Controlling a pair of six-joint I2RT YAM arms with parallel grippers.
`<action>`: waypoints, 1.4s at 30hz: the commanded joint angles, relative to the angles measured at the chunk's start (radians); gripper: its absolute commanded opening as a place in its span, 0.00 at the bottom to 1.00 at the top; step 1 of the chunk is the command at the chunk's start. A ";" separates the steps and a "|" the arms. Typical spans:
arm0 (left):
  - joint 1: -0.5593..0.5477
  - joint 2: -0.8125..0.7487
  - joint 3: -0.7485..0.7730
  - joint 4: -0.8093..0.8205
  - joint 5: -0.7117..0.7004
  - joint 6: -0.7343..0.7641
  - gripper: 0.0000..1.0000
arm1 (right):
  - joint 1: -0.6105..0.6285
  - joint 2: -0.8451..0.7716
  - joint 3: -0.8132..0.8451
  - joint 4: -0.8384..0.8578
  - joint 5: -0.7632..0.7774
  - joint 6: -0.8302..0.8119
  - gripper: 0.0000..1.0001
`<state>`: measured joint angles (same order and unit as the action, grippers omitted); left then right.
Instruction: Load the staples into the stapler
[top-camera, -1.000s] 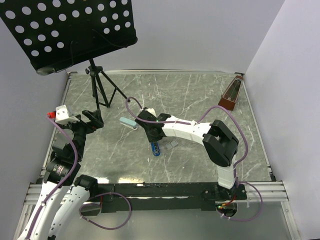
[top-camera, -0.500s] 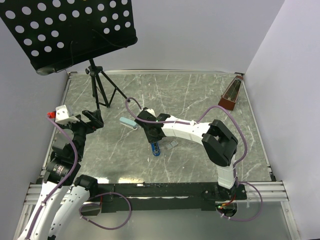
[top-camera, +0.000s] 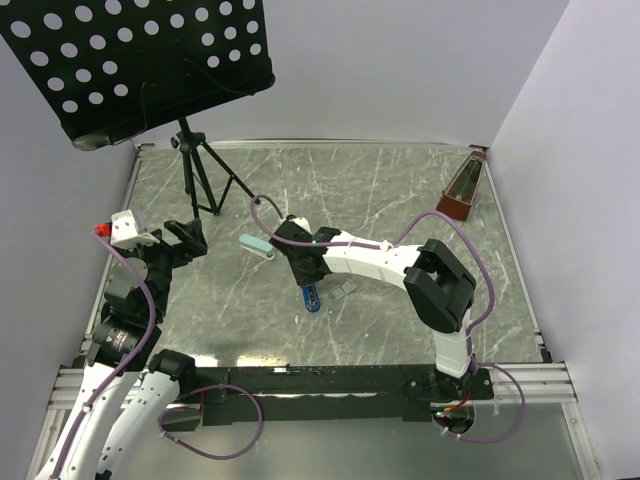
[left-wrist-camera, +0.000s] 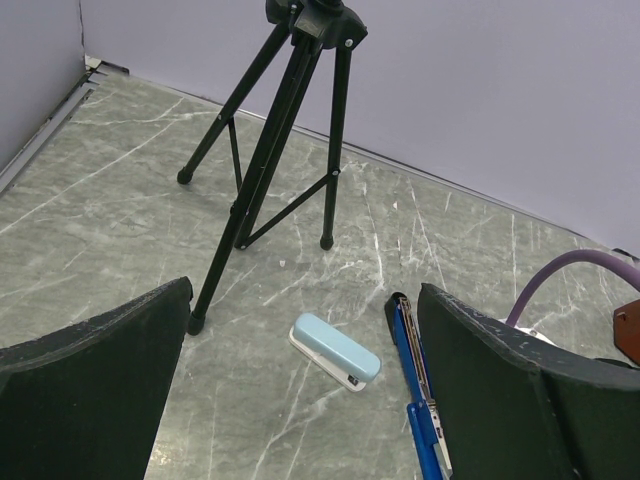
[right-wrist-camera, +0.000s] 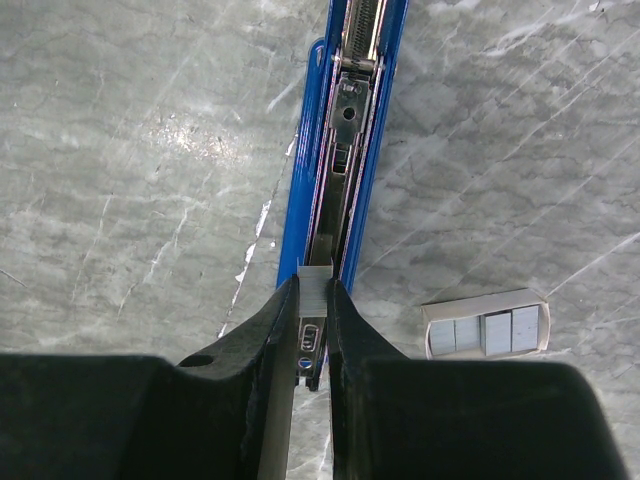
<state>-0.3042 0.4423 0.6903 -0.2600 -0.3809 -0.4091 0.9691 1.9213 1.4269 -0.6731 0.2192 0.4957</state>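
Pinching staples (right-wrist-camera: 315, 283) between narrow right fingers (right-wrist-camera: 262, 345), lined up along the opened stapler (right-wrist-camera: 345, 120) for a straight drop-in; left fingers (left-wrist-camera: 500, 390) wide, parked aside, leaving room.

Left arm (top-camera: 128, 300): folded upright, far left.
Left hand (top-camera: 186, 238): fingers spread wide, holding nothing.
Right arm (top-camera: 380, 258): stretched leftward, low.
Right hand (right-wrist-camera: 315, 297): pointing down, fingers pinching the staples (right-wrist-camera: 316, 281).

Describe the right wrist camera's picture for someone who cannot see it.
The right gripper pinches a short strip of staples directly over the metal channel of an opened blue stapler, seen from above. A small tray holding more staples lies beside the stapler on the grey marbled table.
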 joint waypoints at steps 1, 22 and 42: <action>0.005 0.003 -0.006 0.021 0.005 -0.010 1.00 | 0.000 -0.007 0.029 0.004 0.016 -0.005 0.14; 0.005 0.004 -0.006 0.021 0.005 -0.010 0.99 | -0.001 -0.012 0.023 0.006 0.028 -0.006 0.14; 0.005 0.007 -0.006 0.022 0.008 -0.010 0.99 | 0.000 0.027 0.027 0.004 0.019 -0.014 0.13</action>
<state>-0.3042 0.4423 0.6903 -0.2596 -0.3809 -0.4091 0.9691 1.9224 1.4269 -0.6727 0.2245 0.4881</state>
